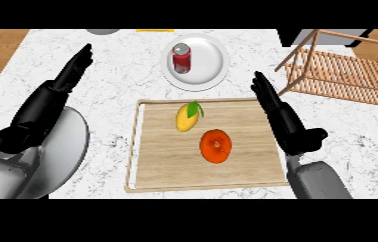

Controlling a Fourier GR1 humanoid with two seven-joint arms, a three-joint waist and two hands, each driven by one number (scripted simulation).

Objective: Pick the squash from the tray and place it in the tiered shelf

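A wooden tray [162,166] lies at the counter's centre. On it sit a yellow fruit with a green leaf [187,116] at the upper middle and an orange round squash [215,145] below and right of it. The wooden tiered shelf [332,73] stands at the upper right. My right hand [284,118] is open with straight fingers over the tray's right edge, to the right of the squash and apart from it. My left hand [55,93] rests open at the left, fingers pointing up, far from the tray.
A white plate [210,71] with a red can [181,58] on it sits behind the tray. A grey round object [102,31] and a yellow strip [155,30] lie at the counter's far edge. The wooden floor shows past the left corner.
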